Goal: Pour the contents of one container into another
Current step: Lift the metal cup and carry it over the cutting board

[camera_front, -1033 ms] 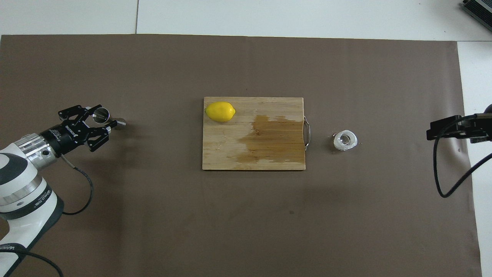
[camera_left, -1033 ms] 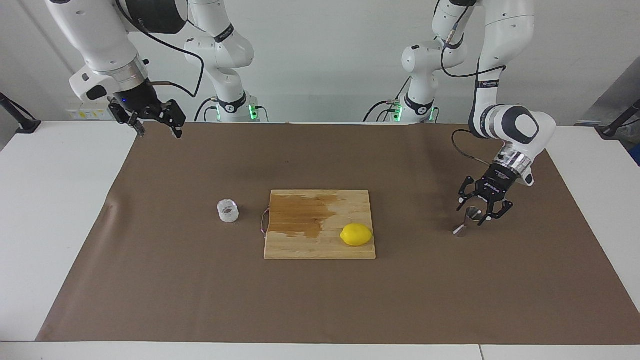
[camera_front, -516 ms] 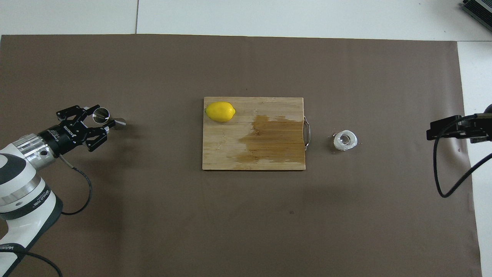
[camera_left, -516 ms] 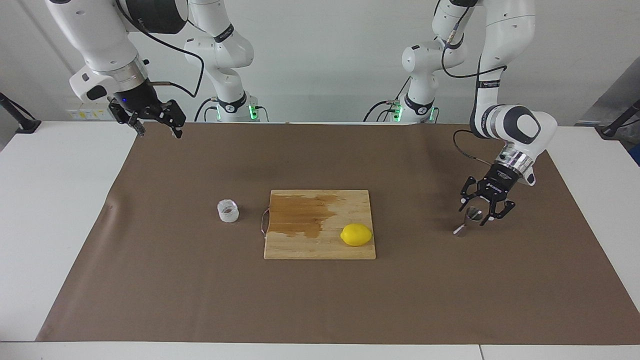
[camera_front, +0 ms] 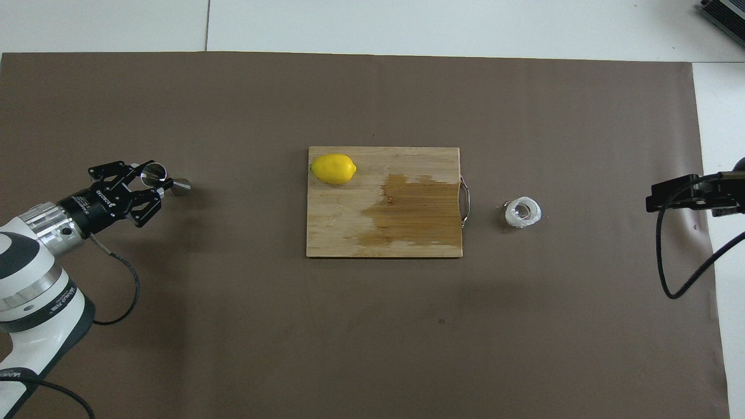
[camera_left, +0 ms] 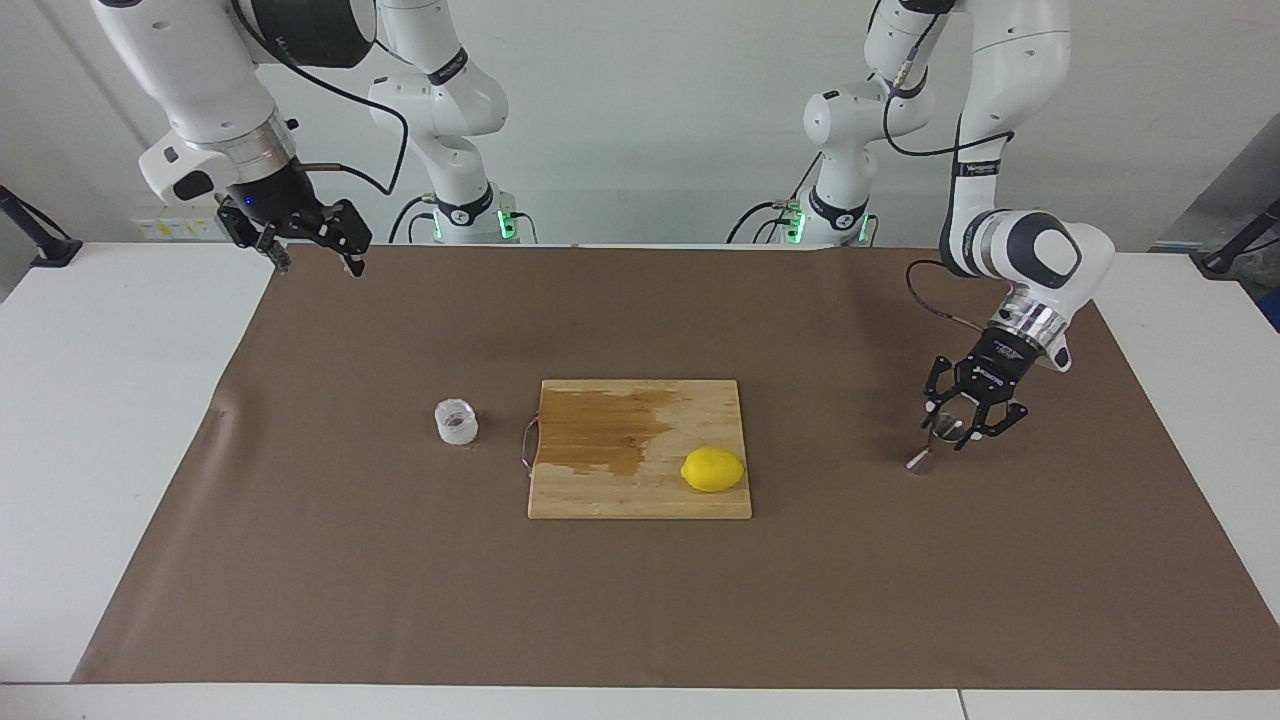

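The small clear cup point(camera_left: 456, 421) point(camera_front: 522, 212) stands upright on the brown mat, beside the cutting board's handle, toward the right arm's end. The steel jigger point(camera_left: 920, 458) point(camera_front: 181, 186) is toward the left arm's end, leaning, with its lower cone on the mat. My left gripper point(camera_left: 948, 432) point(camera_front: 156, 181) is shut on the jigger's upper cone. My right gripper point(camera_left: 310, 255) point(camera_front: 692, 195) hangs open and waiting over the mat's corner at its own end, holding nothing.
A wooden cutting board point(camera_left: 640, 495) point(camera_front: 349, 238) with a dark wet patch lies mid-table, a lemon point(camera_left: 713, 469) point(camera_front: 333, 169) on its corner toward the left arm's end. A brown mat point(camera_left: 400, 600) covers most of the white table.
The left gripper's fingers have closed in on the jigger's upper cone. Cup, board, lemon and right arm have not moved.
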Controlling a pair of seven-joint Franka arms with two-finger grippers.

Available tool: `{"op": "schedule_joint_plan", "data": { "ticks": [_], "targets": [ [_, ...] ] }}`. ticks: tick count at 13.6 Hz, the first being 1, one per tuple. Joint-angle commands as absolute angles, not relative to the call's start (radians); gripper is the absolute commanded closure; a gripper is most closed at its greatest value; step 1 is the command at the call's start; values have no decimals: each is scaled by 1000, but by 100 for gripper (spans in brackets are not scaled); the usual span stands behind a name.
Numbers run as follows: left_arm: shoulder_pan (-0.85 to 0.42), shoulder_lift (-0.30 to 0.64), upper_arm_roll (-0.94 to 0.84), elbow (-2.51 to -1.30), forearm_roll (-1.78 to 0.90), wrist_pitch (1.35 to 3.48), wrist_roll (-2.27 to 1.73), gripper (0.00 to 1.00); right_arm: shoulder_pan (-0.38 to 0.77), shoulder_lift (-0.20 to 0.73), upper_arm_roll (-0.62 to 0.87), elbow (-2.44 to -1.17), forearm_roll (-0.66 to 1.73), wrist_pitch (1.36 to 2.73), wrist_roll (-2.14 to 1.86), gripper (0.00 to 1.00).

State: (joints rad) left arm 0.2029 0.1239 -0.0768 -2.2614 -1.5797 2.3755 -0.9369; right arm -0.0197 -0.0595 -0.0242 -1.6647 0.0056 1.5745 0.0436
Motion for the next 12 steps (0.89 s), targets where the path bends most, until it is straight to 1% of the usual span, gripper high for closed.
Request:
{"op": "schedule_joint_plan", "data": {
  "ticks": [1, 3, 5, 8, 10, 12],
  "targets": [
    [210, 140, -77, -2227, -1603, 2366, -928, 100, -34, -77, -18, -1686, 11, 1583, 29, 0],
    [201, 120, -77, -2212, -1594, 2352, -948, 100, -34, -77, -18, -1686, 11, 1583, 29, 0],
    [174, 74, -86, -2210, -1592, 2355, -992, 100, -34, -77, -18, -1686, 11, 1583, 29, 0],
    [45, 9, -86, -2207, -1589, 2410, -1132, 100, -34, -77, -18, -1686, 11, 1583, 29, 0],
    [-68, 2, -90, -2186, -1589, 2495, -1233, 100, -34, -77, -18, -1686, 11, 1583, 29, 0],
    [-185, 14, -100, -2149, -1589, 2632, -1294, 100, -34, -77, -18, -1686, 11, 1583, 29, 0]
  ]
}}
